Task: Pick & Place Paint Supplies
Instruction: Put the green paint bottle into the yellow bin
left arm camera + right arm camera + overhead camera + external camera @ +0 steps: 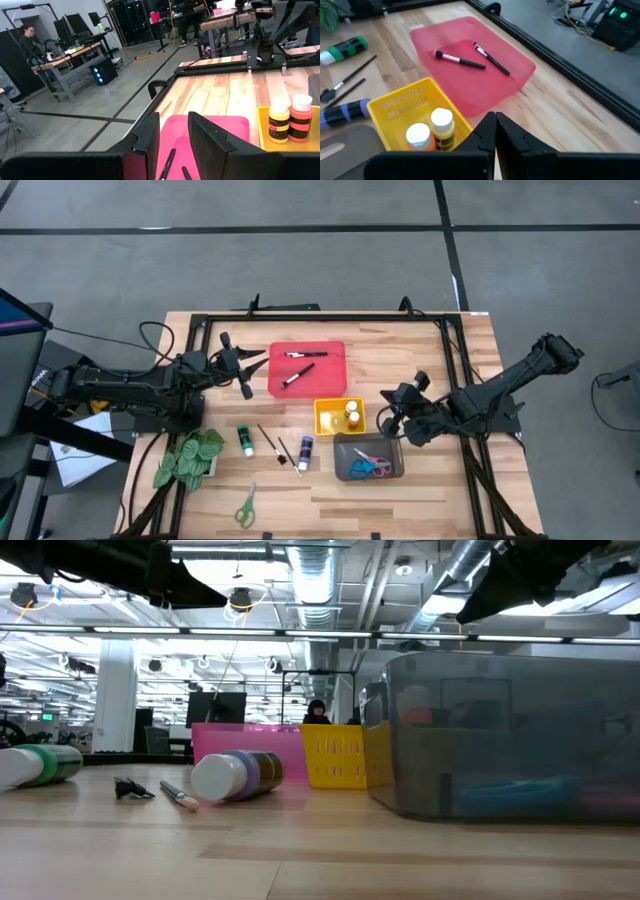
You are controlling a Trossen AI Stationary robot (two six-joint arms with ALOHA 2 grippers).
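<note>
Red tray (330, 352), 12 o'clock: two brushes (298, 370).
Yellow tray (325, 418), centre: two bottles (352, 416).
Grey tray (390, 452), 4 o'clock: scissors (371, 466).
Table (420, 500), 7 o'clock: green bottle (244, 441), two brushes (270, 442), purple bottle (304, 451), green scissors (245, 507).
Left gripper (246, 370), 10 o'clock: partly open, empty.
Right gripper (385, 418), 3 o'clock: closed, empty.

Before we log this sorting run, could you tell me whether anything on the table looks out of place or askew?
Nothing is spilled or damaged. Several supplies lie loose outside the trays: the green bottle and purple bottle on their sides, two brushes between them, and green scissors near the front edge.
</note>
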